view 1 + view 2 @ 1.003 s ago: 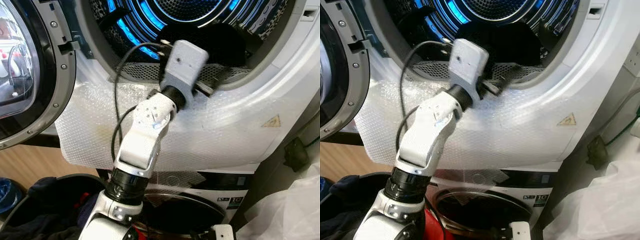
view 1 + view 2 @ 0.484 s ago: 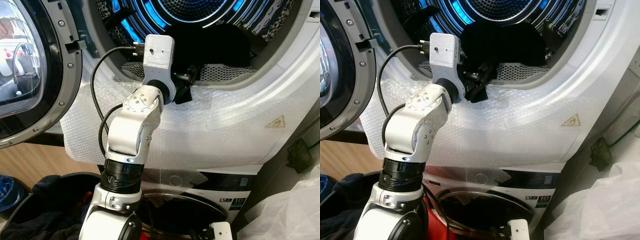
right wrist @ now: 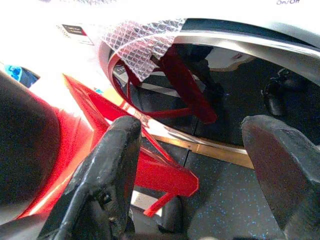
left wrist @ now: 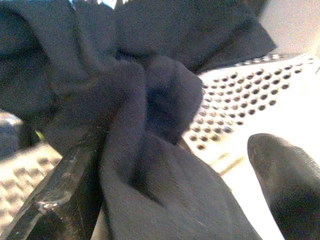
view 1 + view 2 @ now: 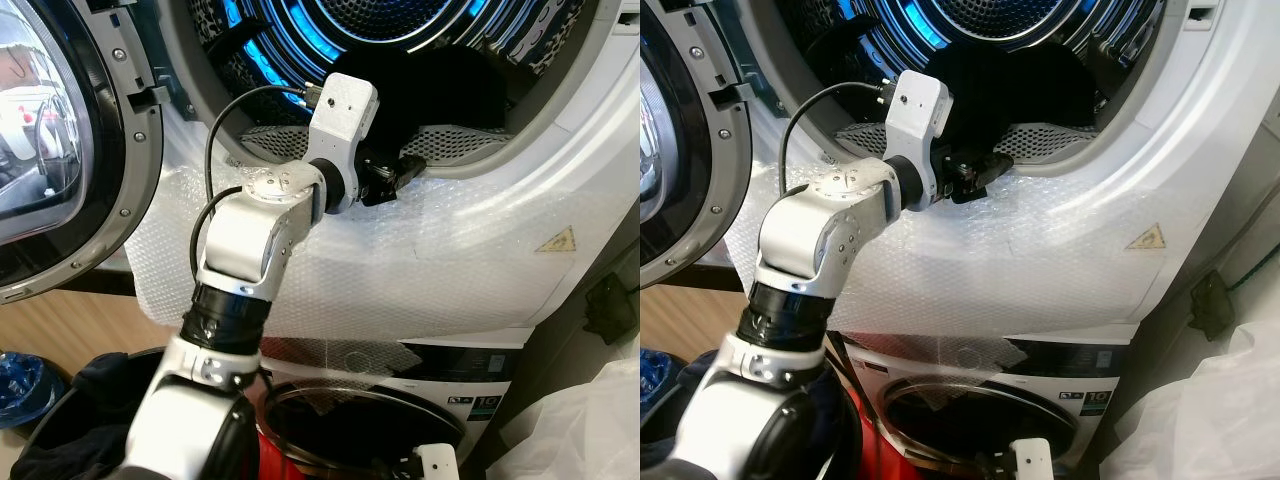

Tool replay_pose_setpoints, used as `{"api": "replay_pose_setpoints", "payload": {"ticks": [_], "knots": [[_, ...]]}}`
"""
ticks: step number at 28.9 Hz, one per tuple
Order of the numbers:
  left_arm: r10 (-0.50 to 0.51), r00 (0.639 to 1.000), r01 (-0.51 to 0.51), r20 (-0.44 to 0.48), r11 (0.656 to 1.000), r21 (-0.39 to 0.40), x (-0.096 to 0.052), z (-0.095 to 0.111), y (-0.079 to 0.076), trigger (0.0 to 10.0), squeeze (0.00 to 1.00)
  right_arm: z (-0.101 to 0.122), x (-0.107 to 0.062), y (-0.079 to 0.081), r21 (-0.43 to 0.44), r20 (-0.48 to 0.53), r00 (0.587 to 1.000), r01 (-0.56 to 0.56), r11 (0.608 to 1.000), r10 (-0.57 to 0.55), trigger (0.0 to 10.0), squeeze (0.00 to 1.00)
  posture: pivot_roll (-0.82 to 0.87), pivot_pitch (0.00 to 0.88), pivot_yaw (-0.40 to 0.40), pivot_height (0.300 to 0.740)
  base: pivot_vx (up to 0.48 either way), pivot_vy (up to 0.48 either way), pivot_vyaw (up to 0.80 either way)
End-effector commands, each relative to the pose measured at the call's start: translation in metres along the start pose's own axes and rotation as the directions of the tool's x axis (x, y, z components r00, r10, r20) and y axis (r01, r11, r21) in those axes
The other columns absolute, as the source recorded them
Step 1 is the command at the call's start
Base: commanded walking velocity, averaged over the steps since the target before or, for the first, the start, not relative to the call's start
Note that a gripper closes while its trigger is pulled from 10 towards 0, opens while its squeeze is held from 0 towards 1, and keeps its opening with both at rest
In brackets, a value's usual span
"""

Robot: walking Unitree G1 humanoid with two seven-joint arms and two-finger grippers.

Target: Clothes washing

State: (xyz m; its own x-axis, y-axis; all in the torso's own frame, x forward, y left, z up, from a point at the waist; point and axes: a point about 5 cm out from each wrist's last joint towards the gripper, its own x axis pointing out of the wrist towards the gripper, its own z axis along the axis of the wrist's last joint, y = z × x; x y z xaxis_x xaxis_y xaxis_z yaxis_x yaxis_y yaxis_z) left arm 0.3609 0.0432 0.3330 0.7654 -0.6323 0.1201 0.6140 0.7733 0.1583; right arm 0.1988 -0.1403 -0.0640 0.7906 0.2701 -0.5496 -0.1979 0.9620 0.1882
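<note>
Left gripper [image 5: 398,176] at the drum [image 5: 400,40] rim, fingers spread around dark cloth [image 4: 150,100]. Right gripper [image 3: 195,165] hangs low, open, empty.

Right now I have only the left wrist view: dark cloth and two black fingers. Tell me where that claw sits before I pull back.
Observer: The left claw is at the bottom lip of the upper machine's drum, just above the bubble wrap that covers the front.
Operator: Give me the door.
Observer: The door stands open on the robot's left, apart from the arm.
Operator: Report the other arm.
Observer: The right claw hangs low in front of the lower machine, fingers open, holding nothing.
</note>
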Motion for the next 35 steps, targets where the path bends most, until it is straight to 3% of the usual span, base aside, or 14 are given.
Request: {"api": "replay_pose_setpoints", "payload": {"ticks": [1,3,7,9,12,19,23,29,33,35], "knots": [[0.024,0.999,-0.026,0.029,0.997,0.069,0.002,0.01,0.011,10.0,0.0,-0.001,0.0,0.004,0.002,0.001,1.0,-0.004,1.0,0.004,10.0,0.0,-0.12,0.0,0.162,0.74,0.0,0.0,0.0],[0.067,0.997,-0.07,0.031,0.993,0.098,0.006,0.015,0.026,10.0,0.0,-0.003,-0.001,0.003,0.005,0.005,1.0,-0.001,1.0,0.001,10.0,0.0,-0.13,0.0,0.163,0.74,0.0,0.0,0.0],[0.08,0.993,-0.083,0.082,0.996,0.041,0.015,0.023,0.049,10.0,0.0,-0.01,-0.008,0.0,0.01,0.007,1.0,0.012,1.0,-0.012,10.0,0.0,-0.16,0.0,0.163,0.74,0.0,0.0,0.0],[0.057,0.992,-0.061,0.11,0.998,0.032,0.018,0.026,0.052,10.0,0.0,-0.012,-0.01,-0.002,0.005,0.003,1.0,0.015,1.0,-0.015,10.0,0.0,-0.18,0.0,0.162,0.74,0.0,0.0,0.0],[0.035,0.993,-0.03,0.114,0.999,-0.044,0.022,0.023,0.057,10.0,0.0,-0.016,-0.014,-0.004,0.001,0.001,1.0,0.018,1.0,-0.018,10.0,0.0,-0.21,0.002,0.156,0.74,0.0,0.0,0.0],[0.04,0.999,-0.04,-0.001,0.999,0.002,0.026,0.007,0.06,10.0,0.0,-0.02,-0.018,-0.007,-0.004,-0.004,1.0,0.023,1.0,-0.023,10.0,0.0,-0.24,0.008,0.154,0.74,0.0,0.0,0.0],[0.221,0.975,-0.219,-0.035,0.974,0.066,0.022,0.009,0.076,10.0,0.0,-0.023,-0.021,-0.009,0.003,-0.008,0.999,0.038,0.999,-0.038,10.0,0.0,-0.26,0.006,0.162,0.74,0.0,0.0,0.0],[0.304,0.953,-0.301,-0.016,0.949,0.095,0.02,0.018,0.082,10.0,0.0,-0.027,-0.024,-0.01,0.008,-0.015,0.999,0.045,0.999,-0.045,10.0,0.0,-0.28,0.0,0.166,0.74,0.0,0.0,0.0],[0.327,0.944,-0.327,0.033,0.945,0.002,0.02,0.026,0.084,10.0,0.0,-0.028,-0.022,-0.006,0.0,-0.03,0.999,0.022,1.0,-0.022,10.0,0.0,-0.28,0.0,0.16,0.74,0.0,0.0,0.0],[0.377,0.924,-0.376,0.059,0.926,-0.02,0.017,0.032,0.089,10.0,0.0,-0.027,-0.022,-0.008,0.0,-0.029,0.999,0.034,0.999,-0.034,10.0,0.0,-0.27,0.0,0.158,0.74,0.0,0.0,0.0]]}}
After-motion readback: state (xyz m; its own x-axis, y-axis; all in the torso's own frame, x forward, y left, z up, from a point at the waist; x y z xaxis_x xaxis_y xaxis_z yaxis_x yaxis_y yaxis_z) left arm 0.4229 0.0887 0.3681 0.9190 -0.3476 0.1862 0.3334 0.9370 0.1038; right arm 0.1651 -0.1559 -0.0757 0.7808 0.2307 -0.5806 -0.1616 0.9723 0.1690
